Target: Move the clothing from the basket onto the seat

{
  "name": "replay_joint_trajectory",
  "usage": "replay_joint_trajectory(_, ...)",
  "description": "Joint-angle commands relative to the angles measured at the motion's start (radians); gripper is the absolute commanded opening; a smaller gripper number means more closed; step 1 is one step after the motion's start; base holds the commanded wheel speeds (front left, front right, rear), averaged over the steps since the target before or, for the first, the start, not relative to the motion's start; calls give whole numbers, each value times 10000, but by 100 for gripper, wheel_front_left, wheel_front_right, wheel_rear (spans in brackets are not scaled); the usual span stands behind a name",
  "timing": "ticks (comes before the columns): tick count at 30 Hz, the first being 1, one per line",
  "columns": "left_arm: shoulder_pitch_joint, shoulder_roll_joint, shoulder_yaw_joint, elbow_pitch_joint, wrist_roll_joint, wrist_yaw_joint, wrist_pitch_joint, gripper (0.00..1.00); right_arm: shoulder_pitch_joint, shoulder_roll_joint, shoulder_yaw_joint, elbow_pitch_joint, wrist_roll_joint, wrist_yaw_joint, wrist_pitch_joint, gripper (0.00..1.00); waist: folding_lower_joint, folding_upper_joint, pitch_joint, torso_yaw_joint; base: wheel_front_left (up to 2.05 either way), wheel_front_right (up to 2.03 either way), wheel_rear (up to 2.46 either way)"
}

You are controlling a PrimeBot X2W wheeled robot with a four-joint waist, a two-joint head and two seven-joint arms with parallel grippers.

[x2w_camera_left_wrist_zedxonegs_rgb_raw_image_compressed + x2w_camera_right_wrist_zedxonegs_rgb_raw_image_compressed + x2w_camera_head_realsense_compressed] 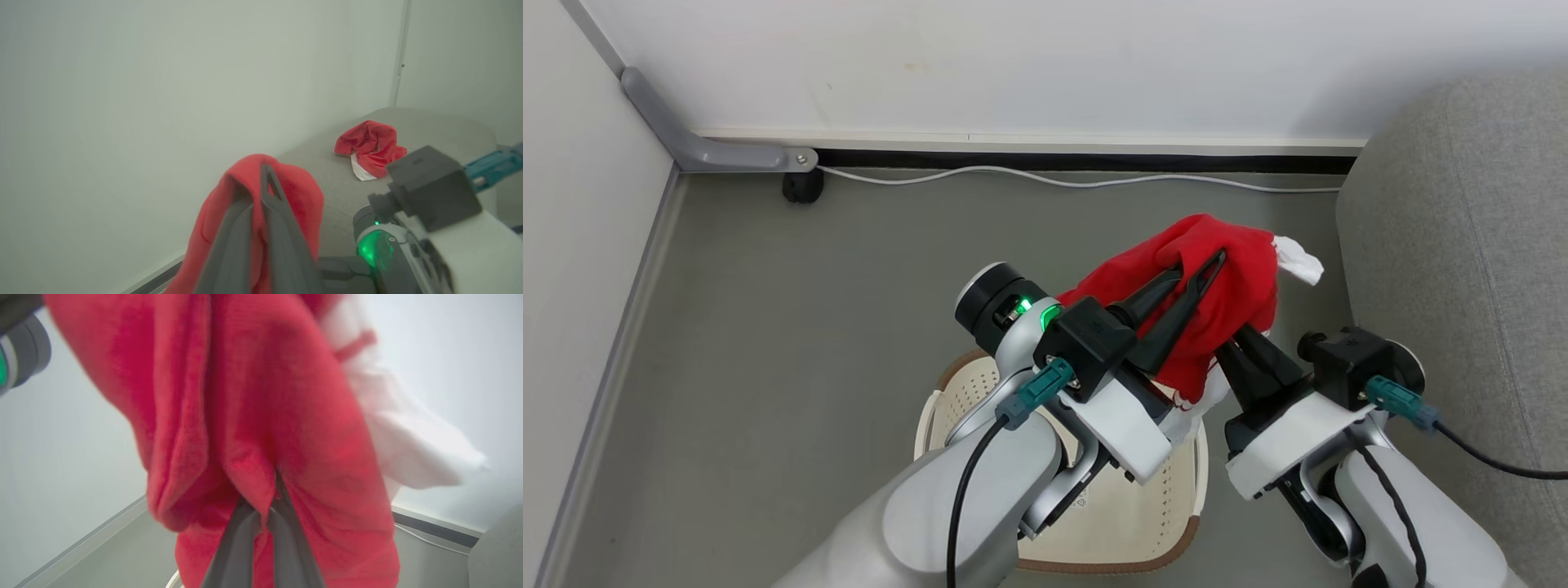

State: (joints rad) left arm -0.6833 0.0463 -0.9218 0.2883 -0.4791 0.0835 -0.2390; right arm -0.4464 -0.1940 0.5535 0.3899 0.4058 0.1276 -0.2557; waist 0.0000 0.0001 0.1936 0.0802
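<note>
Reading from the left, my left gripper is clamping shut on a fold of the red garment, and it is holding the cloth raised above the basket, which is sitting on the floor under my left forearm. The garment's lower end is hanging down between the arms towards the basket; I cannot tell whether it is clear of the rim. My right gripper is pinching the same garment from underneath, its jaws closed with cloth between them and its fingertips buried in the folds. A white trim is sticking out loose on the side towards the sofa, which is standing just to the right. A second garment is already lying on the sofa's cushion. Risks I am noting: with both grippers sharing one piece, uneven travel could be stretching it and pulling it out of the weaker pinch, dropping it on the floor short of the sofa. The hanging end could be catching the basket rim and dragging the basket. The right forearm is running close to the sofa's edge, so a wide swing could be striking it.
</note>
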Motion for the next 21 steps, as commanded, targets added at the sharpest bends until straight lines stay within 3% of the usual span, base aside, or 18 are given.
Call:
replay_joint_trajectory(1, -433, 40, 306, -160, -59, 107, -91, 23, -45, -1, 34, -344, 74, 31, -61, 0, 0, -1, 39, -60, 0, 0, 0)
replay_joint_trajectory(3, -423, 40, 326, -31, -50, 126, -136, 100, -12, -75, -69, -470, 121, 31, -61, 0, 0, -1, 81, -135, 0, 0, 0)
replay_joint_trajectory(9, -312, 40, 448, 403, 14, -49, -210, 100, 90, -237, -648, -1082, 233, 31, -61, 0, 0, -1, 200, -507, 0, 0, 0)
replay_joint_trajectory(21, 310, 40, 1338, 815, 292, -534, -225, 100, 130, -497, -2848, -2307, 454, 31, -61, 0, 0, -1, 207, -1860, 0, 0, 0)
